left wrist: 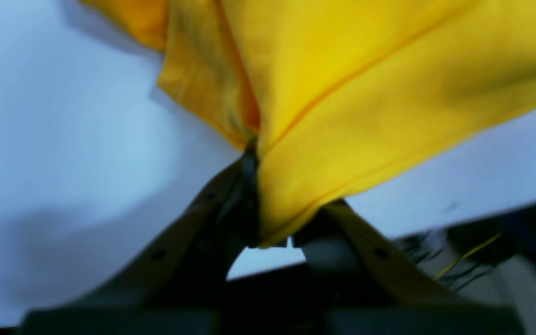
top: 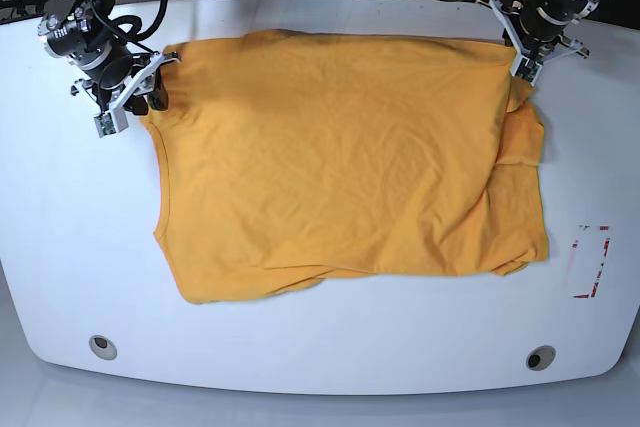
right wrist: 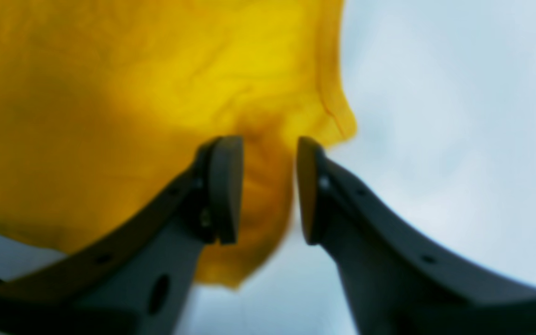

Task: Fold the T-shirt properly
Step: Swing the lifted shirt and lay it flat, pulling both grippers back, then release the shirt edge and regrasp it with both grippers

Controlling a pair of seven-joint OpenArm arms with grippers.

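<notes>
Two grippers sat at the T-shirt's (top: 340, 157) far corners on the white table (top: 60, 247). The right gripper (right wrist: 268, 186), jaws apart, straddled its corner; the shirt's long side ran across to the left gripper (left wrist: 272, 223), clamped on its corner.

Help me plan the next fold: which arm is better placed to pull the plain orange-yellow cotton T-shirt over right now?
Probably left. The left gripper is already shut on the plain orange-yellow cotton T-shirt at its far corner. The right gripper stands open at the opposite corner, cloth between its fingers, gripping nothing yet.
</notes>
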